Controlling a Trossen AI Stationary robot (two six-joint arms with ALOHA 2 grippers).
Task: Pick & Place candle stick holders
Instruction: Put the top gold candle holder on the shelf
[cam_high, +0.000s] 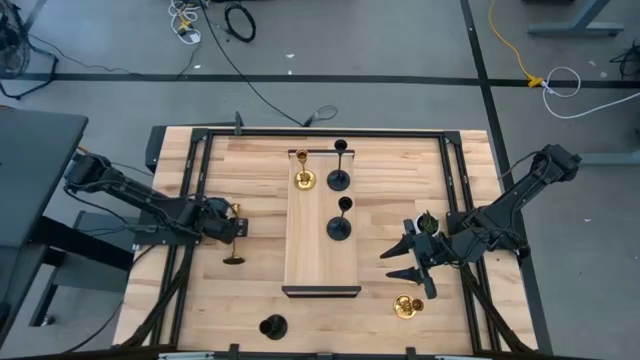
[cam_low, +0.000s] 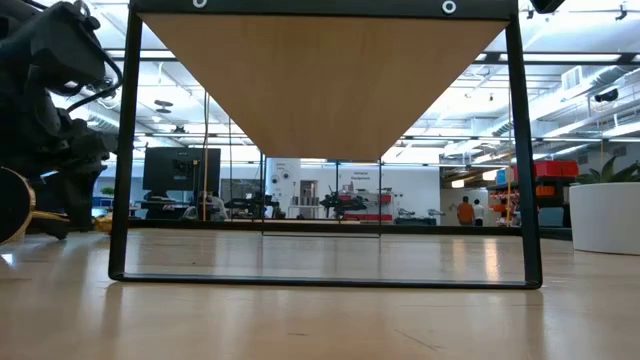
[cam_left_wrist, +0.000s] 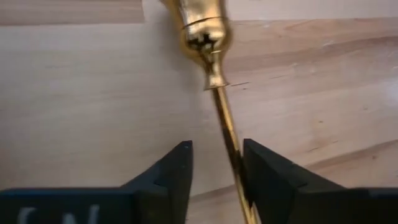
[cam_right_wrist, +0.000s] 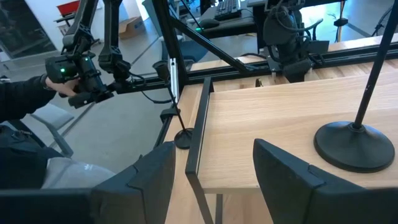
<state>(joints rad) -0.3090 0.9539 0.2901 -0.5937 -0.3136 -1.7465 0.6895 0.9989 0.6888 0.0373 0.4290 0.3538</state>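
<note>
A gold candle stick holder (cam_left_wrist: 208, 37) lies at the table's left, its cup away from my left gripper (cam_left_wrist: 217, 171) and its thin stem running back between the open fingers. In the high view that gripper (cam_high: 236, 226) points steeply down over it. The holder's base sits just nearer. One gold holder (cam_high: 305, 179) and two black ones (cam_high: 340, 179) (cam_high: 340, 228) stand on their round bases on the raised wooden tray (cam_high: 322, 255). Another black holder (cam_high: 272, 326) and a gold one (cam_high: 405, 305) rest on the table. My right gripper (cam_high: 408, 262) hangs open, right of the tray. My left gripper has the gold holder's stem (cam_left_wrist: 231, 140) between its two fingers, which lie across it, coming from above at a steep slant. The stem lies along the inner face of one finger (cam_left_wrist: 261, 174); the other finger (cam_left_wrist: 174, 174) stands apart from it.
A small white pot with a green plant (cam_high: 427, 222) stands by my right gripper. A dark metal frame (cam_high: 200, 200) runs along the table's sides. The tray's black end rail (cam_high: 322, 291) faces the near edge. In the right wrist view a person's arm (cam_right_wrist: 25, 93) shows beyond the table.
</note>
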